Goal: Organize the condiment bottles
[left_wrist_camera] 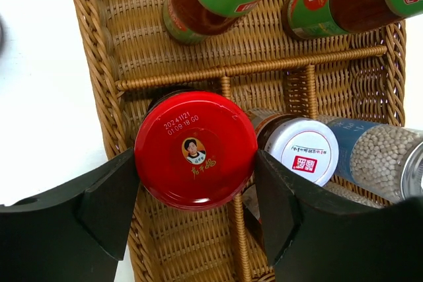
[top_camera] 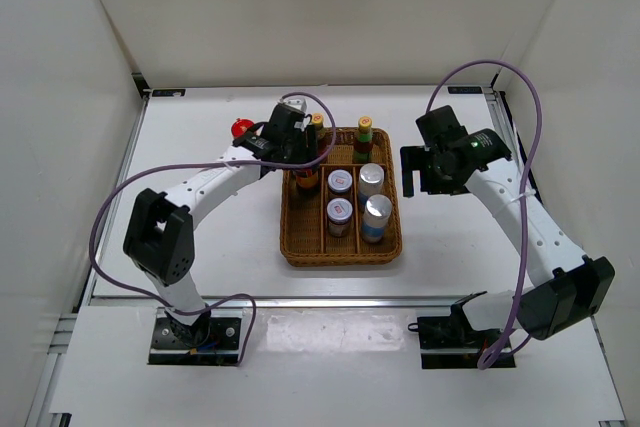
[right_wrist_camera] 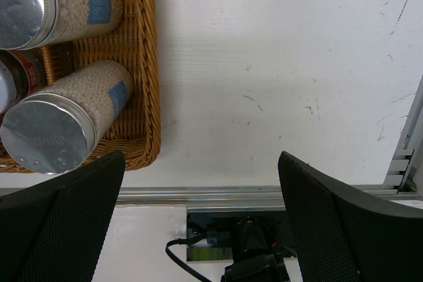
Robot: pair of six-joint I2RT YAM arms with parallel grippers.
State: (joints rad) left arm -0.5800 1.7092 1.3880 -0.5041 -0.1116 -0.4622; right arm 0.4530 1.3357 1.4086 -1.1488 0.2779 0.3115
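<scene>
My left gripper (top_camera: pixel 302 160) (left_wrist_camera: pixel 196 189) is shut on a red-capped jar (left_wrist_camera: pixel 195 148), standing in the left column of the wicker tray (top_camera: pixel 300 247); its body shows below the gripper in the top view (top_camera: pixel 306 183). A second red-capped jar (top_camera: pixel 241 129) stands on the table left of the tray. Two yellow-capped bottles (top_camera: pixel 318 128) (top_camera: pixel 364 133) stand at the tray's far end. Two silver-lidded brown jars (top_camera: pixel 340 182) (top_camera: pixel 340 213) fill the middle column, two blue-white jars (top_camera: pixel 371 180) (top_camera: pixel 377 214) the right. My right gripper (top_camera: pixel 417 175) (right_wrist_camera: pixel 198 183) is open and empty over the table right of the tray.
The tray's right rim (right_wrist_camera: pixel 147 64) is just left of my right gripper. White walls enclose the table on three sides. A metal rail (right_wrist_camera: pixel 264 197) runs along the near edge, with the arm bases and cables on the near side of it.
</scene>
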